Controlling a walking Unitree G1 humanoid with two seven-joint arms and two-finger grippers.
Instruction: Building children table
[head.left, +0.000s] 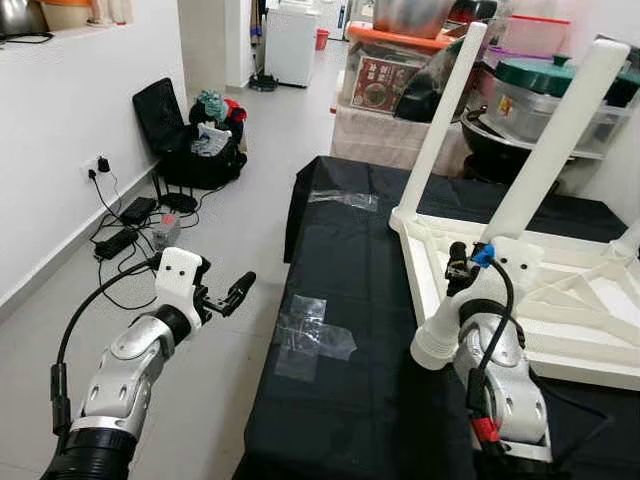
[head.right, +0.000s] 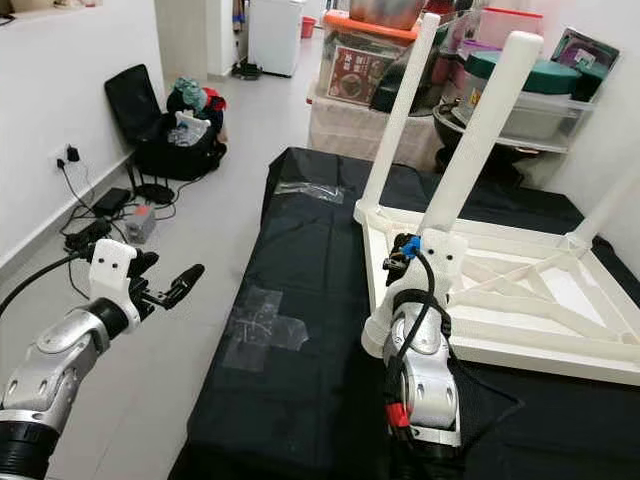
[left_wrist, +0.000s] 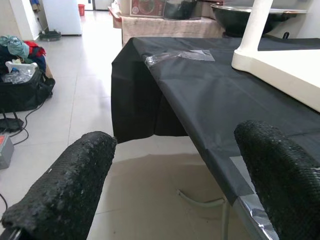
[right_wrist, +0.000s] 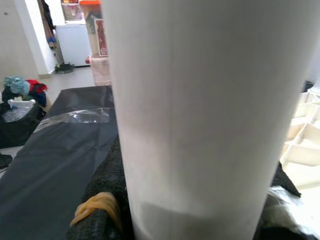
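left eye view: upturned white children table lying on the black-covered worktop, cut off at the right edge. two legs already standing upright; a third white table leg rising slantwise from the near corner, its lower end hidden behind the right gripper. right gripper's fingers mostly hidden behind its white wrist housing. clear tape patches on the black cover, hard to make out against it. left gripper held over the floor, just off the worktop's left edge, jaws released and grasping nothing. black bag and cables by the wall at far left. red label on a box at the back; writing too small to read.

right eye view: same scene. far leg tops in view just below the upper edge.

left wrist view: two black padded fingers spread well apart, nothing between them. worktop corner and a table leg base beyond; lower part of the worktop frame barely visible.

right wrist view: white table leg close up, hiding most of the scene. jaws clenched around it, black pads showing on both sides. yellow rubber band on one pad. background blurred; labels unreadable.
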